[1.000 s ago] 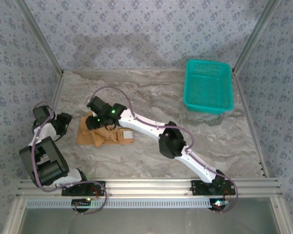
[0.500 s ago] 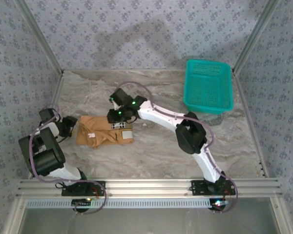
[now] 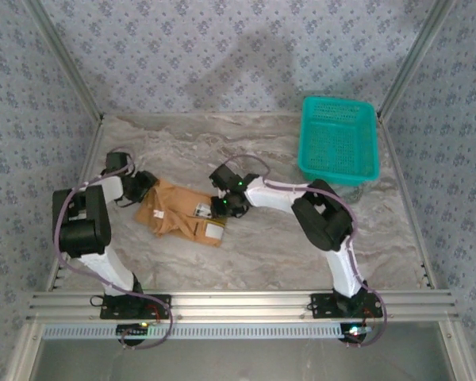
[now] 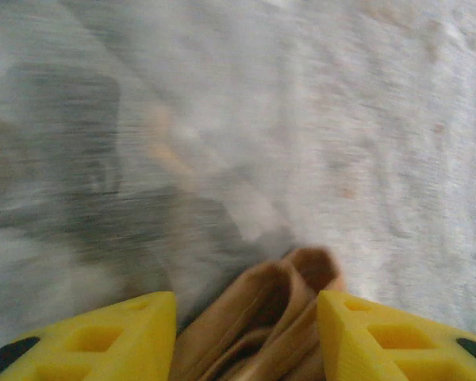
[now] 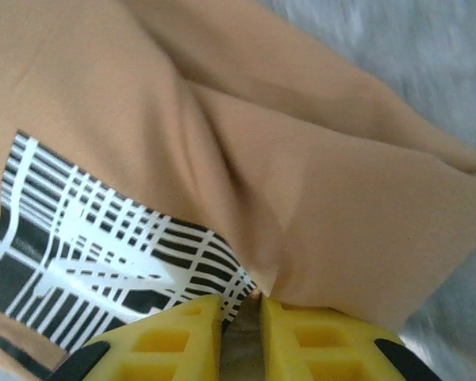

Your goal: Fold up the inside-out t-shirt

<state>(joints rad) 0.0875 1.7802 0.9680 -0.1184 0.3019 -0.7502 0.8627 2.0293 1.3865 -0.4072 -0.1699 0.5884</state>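
On the table (image 3: 262, 254), left of centre, lies the inside-out t-shirt (image 3: 178, 218), light, soft and limp. The right gripper (image 5: 239, 309) pinches a fold, nearly shut. The left gripper (image 4: 244, 309) stands half open around a bunched edge, perhaps gripping it. Corners should hold best.

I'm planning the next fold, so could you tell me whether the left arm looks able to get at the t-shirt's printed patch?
Probably not yet: the left gripper holds bunched fabric at the left edge of the t-shirt, and the right gripper is pinching cloth right beside the printed patch.
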